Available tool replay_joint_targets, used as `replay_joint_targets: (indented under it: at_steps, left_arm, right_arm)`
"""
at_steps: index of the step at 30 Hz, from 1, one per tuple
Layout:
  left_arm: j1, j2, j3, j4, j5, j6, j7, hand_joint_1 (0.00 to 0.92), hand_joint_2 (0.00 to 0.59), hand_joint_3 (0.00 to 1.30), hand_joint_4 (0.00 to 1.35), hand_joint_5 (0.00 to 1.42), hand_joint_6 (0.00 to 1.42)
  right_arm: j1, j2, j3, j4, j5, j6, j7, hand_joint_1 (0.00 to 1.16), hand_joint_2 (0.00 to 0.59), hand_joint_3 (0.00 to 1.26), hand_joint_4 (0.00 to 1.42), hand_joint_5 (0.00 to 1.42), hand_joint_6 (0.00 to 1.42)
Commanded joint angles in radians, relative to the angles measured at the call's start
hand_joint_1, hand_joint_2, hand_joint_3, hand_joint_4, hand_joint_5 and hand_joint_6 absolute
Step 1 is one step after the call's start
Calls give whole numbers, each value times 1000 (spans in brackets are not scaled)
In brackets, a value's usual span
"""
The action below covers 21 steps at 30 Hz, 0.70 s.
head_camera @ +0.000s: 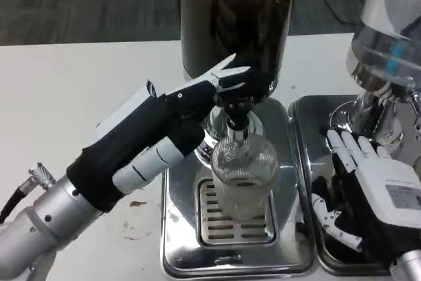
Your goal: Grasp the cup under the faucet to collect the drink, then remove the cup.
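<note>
1. The left hand (pixel 197 106), with a matte black palm and white-and-black fingers on a silver forearm, reaches up to the black faucet lever (pixel 240 93); its fingertips (pixel 230 74) lie on top of the lever, not closed over it.
2. Just below that hand stands the cup (pixel 242 172), clear ribbed plastic, upright under the spout on the slotted grille of a polished steel drip tray (pixel 181 228). The left fingers are above its rim, not touching it.
3. Behind the hand rises a dark, glossy cylindrical dispenser (pixel 237 11).
4. The right hand (pixel 368 185), its back white, rests on a second steel tray (pixel 309 113), fingers spread and holding nothing, in front of a clear-bodied dispenser (pixel 388 44) with a chrome foot.
5. A small label on the right hand's back is too blurred to read.
</note>
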Motion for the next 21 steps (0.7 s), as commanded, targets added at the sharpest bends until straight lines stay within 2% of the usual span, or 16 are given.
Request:
replay_joint_targets:
  at_steps: [1,9,13,19,21]
  left_arm:
    - [3,30,2,-13,38,2,-34,0,167,258,0,193,115]
    - [5,89,18,-61,92,-28,-54,0,184,284,5,194,116]
    - [-15,135,25,-63,174,-119,-56,0,211,289,14,194,108]
    - [-13,155,8,-53,209,-151,-45,0,230,290,17,193,103]
    - [-13,158,6,-54,213,-156,-40,0,233,290,17,192,99]
  right_arm:
    - [14,-2,-2,-4,-4,7,5,366,530,0,0,0,0]
    - [1,-6,-15,-5,9,5,12,366,530,0,0,0,0]
    - [0,-7,-19,-6,10,2,12,366,530,0,0,0,0]
    - [5,-17,-25,-19,13,1,30,366,530,0,0,0,0]
    - [6,-13,-38,-20,56,-20,28,366,530,0,0,0,0]
